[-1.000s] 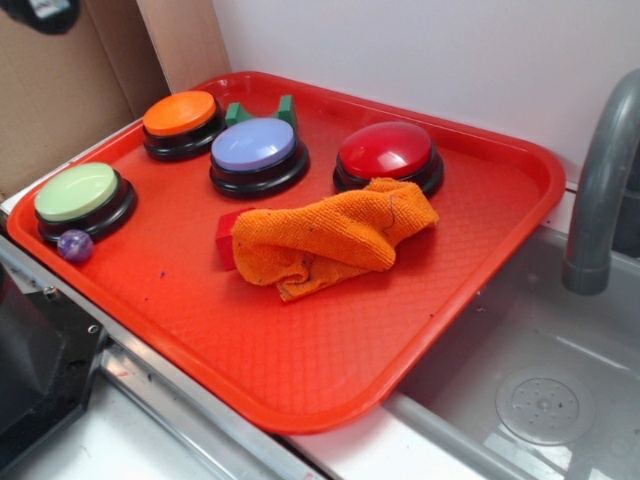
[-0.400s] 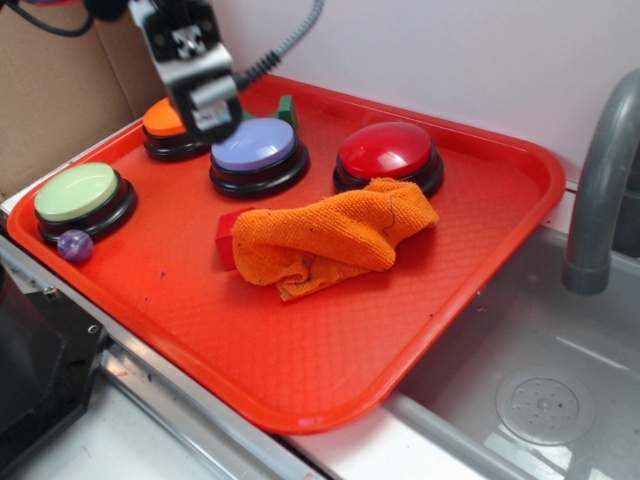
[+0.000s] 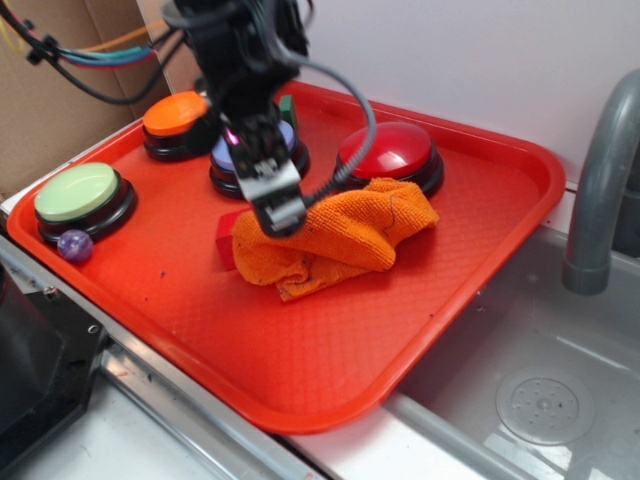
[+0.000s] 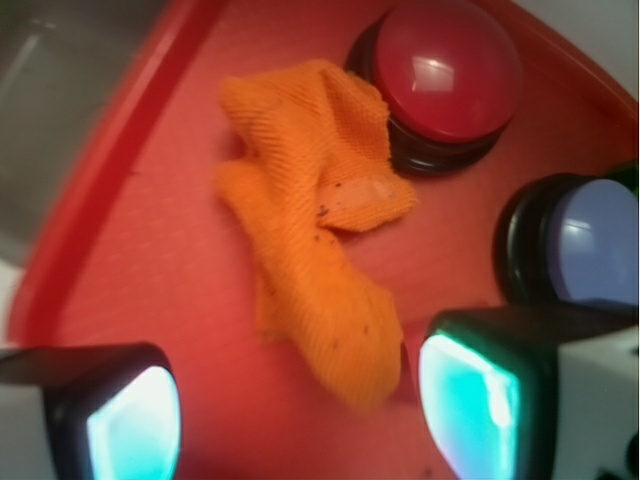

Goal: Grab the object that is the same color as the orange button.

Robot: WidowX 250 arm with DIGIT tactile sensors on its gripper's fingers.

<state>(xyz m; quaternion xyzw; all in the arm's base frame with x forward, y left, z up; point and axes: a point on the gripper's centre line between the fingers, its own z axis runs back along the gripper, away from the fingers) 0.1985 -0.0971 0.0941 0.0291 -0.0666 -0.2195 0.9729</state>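
Filling most of the counter beside the sink, the red tray (image 3: 460,290) carries everything. Hanging over its middle, the gripper (image 3: 278,212) has its jaws spread apart with nothing between them, poised above the left end of the orange rag (image 3: 335,240), which lies crumpled against the red button (image 3: 388,152). Farther back-left sits the orange button (image 3: 176,114).

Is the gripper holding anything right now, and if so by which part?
Nothing is held. The gripper is open above the tray, its fingers apart with the near end of the orange rag below them, not yet pinched.
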